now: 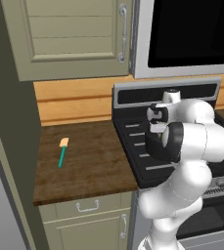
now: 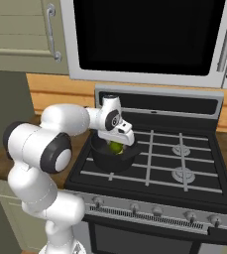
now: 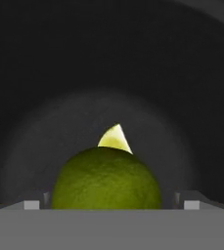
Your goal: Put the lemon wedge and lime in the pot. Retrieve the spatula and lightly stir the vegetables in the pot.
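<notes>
One lime (image 3: 106,178) sits on the floor of the pot (image 3: 45,73), between the two fingertips (image 3: 31,204) of the end effector (image 3: 111,205), which stand wide apart on either side of it without pressing it. One lemon wedge (image 3: 115,138) lies just behind the lime, at its 12 o'clock in the hand view, its point showing above the green curve. Dark pot wall rises all around the pair. In the right base view the pot (image 2: 110,159) stands on the stove (image 2: 184,163) at the grate's 9 o'clock side, the end effector (image 2: 116,141) dipped into it. One spatula (image 1: 63,152) lies alone on the wooden bench (image 1: 94,166), well apart from the stove, with open room about it.
</notes>
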